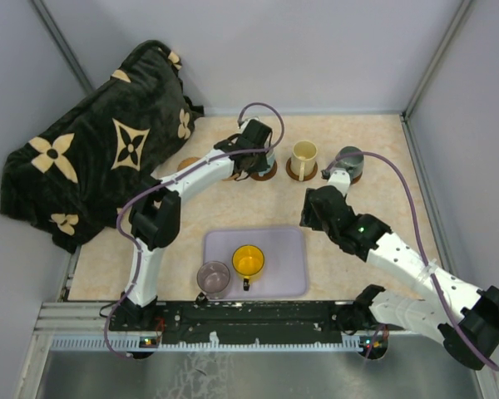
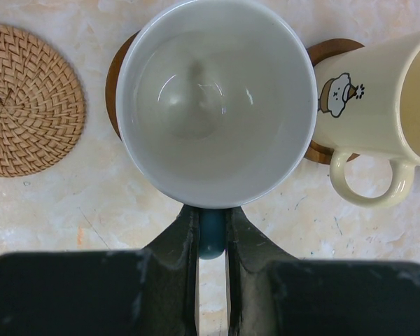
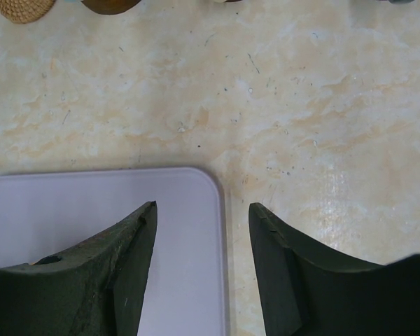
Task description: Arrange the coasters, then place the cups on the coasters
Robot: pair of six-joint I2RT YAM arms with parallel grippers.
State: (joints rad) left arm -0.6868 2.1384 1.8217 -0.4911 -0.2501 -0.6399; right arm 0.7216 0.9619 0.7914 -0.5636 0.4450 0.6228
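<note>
My left gripper (image 2: 212,215) is shut on the light blue handle (image 2: 212,236) of the white cup (image 2: 217,98), which is over a dark brown coaster (image 2: 114,73). I cannot tell whether the cup rests on it. Left of it lies a bare woven tan coaster (image 2: 28,98). To the right, the cream cup (image 1: 304,156) stands on a brown coaster (image 2: 327,152), and the dark grey-green cup (image 1: 349,161) stands on another. The yellow cup (image 1: 248,261) and purple-grey cup (image 1: 214,278) sit on the lavender tray (image 1: 287,274). My right gripper (image 3: 203,213) hangs open and empty over the tray's far right corner.
A dark blanket with tan flower patterns (image 1: 100,158) is heaped at the back left, close to the leftmost coasters. Grey walls enclose the table on three sides. The tray (image 3: 91,203) lies near the front edge between the two arm bases.
</note>
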